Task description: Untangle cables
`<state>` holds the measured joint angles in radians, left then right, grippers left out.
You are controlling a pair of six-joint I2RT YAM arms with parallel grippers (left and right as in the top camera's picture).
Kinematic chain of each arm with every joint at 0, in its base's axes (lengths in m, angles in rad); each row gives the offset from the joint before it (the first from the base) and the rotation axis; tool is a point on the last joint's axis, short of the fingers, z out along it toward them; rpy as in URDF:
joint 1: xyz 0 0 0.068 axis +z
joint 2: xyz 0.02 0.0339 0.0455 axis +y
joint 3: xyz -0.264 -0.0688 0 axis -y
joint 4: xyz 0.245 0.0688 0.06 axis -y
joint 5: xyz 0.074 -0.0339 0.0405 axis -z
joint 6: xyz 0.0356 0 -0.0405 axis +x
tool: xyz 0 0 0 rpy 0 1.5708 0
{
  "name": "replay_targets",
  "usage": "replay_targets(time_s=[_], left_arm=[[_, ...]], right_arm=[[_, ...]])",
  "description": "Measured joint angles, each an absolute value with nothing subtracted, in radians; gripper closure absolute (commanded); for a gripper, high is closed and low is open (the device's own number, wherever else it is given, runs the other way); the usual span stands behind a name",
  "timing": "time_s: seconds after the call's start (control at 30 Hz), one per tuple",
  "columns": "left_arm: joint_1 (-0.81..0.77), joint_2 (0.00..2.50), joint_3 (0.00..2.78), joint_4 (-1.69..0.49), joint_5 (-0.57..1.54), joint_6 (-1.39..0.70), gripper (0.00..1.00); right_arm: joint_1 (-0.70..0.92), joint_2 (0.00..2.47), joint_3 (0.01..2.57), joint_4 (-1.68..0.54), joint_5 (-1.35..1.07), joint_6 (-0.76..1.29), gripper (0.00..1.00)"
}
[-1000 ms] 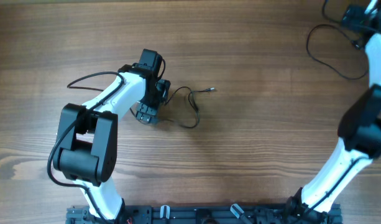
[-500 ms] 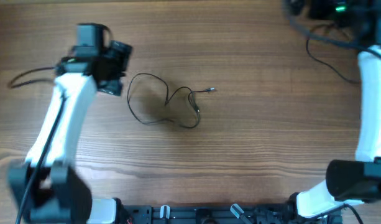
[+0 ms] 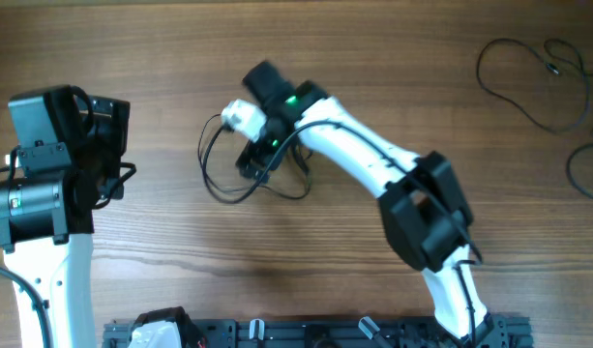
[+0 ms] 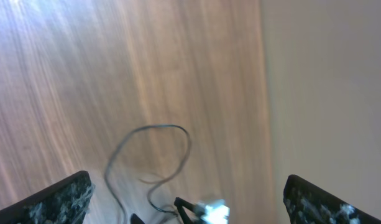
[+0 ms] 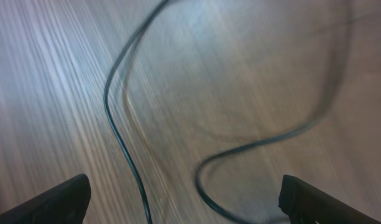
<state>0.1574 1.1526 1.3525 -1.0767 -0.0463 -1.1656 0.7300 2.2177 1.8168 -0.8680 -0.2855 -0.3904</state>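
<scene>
Swinging across since the earlier frame, the right arm (image 3: 359, 155) is now hanging over the middle cable (image 3: 201, 159), and the left arm (image 3: 59, 164) is sitting back at the left edge. Its right jaws are standing wide apart and empty, with cord curves (image 5: 109, 115) lying on the surface (image 3: 373, 58) below. The left jaws are likewise spread and holding nothing, facing the loop (image 4: 159, 127) from afar. Cord is looking thin, limp, light, probably slippery, so pinching one strand on the open loop seems best. The other cables (image 3: 480, 68) are lying well apart, far right. No lettering is showing.
</scene>
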Motion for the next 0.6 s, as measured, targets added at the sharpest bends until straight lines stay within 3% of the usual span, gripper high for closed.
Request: replay_targets(time_s=[0.4,0.43,0.5,0.53,0.6], left_arm=[[0.157,1.153,1.352,-1.118,-0.086,-1.164,0.00],[0.157,1.153,1.352,-1.119,-0.086,-1.164,0.00],[0.157,1.153,1.352,-1.119,-0.086,-1.164,0.00],[0.157,1.153,1.352,-1.119,-0.088,-1.164,0.00],[0.157,1.153,1.352,-1.119,-0.089,-1.164,0.00]], right_arm=[[0.859,2.241,1.707,-0.855,-0.007,-0.413,0.00],[0.859,2.241,1.692,-0.822,0.017,-0.409,0.05],[0.858,2.241,1.688,-0.777,0.031,-0.403,0.42],[0.858,2.241,1.688,-0.775,0.031,-0.402,0.96],[0.858,2.241,1.688,-0.795,0.026,-0.391,0.96]])
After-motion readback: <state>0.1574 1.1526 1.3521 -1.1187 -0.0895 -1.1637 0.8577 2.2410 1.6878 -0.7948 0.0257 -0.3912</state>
